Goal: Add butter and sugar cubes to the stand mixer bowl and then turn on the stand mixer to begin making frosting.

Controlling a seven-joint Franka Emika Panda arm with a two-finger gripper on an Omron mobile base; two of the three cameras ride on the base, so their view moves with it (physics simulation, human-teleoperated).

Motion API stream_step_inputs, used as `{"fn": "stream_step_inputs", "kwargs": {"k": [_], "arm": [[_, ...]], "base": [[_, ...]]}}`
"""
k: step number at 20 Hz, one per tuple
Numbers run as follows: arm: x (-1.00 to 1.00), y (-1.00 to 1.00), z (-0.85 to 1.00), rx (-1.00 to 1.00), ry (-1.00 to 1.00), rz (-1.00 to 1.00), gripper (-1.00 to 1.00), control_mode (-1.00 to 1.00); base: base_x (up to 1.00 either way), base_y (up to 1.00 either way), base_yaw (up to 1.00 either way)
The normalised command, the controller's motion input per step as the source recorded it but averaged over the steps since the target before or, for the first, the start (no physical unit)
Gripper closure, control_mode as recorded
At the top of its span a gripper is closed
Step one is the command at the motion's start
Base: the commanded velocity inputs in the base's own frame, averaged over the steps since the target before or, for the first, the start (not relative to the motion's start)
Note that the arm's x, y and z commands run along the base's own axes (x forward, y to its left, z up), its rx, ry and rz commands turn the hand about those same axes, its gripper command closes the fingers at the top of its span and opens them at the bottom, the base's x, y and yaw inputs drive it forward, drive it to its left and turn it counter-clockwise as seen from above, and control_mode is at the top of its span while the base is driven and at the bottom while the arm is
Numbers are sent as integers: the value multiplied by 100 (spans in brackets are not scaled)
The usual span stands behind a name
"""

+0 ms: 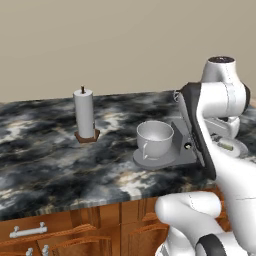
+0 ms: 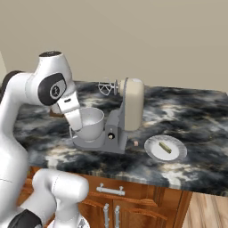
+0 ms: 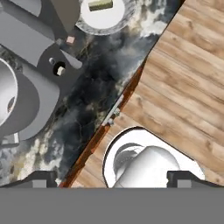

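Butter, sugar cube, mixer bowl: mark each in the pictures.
butter (image 2: 165,147), right base view, middle of the stick on the plate
sugar cube (image 2: 136,143), right base view, its top face
mixer bowl (image 1: 155,136), left base view, inner wall

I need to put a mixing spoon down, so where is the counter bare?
Bare counter lies between the paper-towel roll and the stand mixer, and right of the plate. It is crowded between mixer and plate, where the sugar cube sits.
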Motion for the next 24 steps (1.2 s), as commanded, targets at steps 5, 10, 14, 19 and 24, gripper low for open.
{"fn": "stream_step_inputs", "kwargs": {"k": [5, 10, 14, 19, 24], "arm": [[-51, -51, 0, 0, 2, 65, -100, -100], [-18, -53, 0, 0, 0, 69, -100, -100], [-1, -42, 0, 3, -2, 68, -100, -100], [0, -29, 0, 11, -14, 63, -100, -100], [0, -17, -6, 11, -15, 56, -100, -100]], "base": [[0, 0, 0], [0, 0, 0], [0, 0, 0], [0, 0, 0], [0, 0, 0]]}}
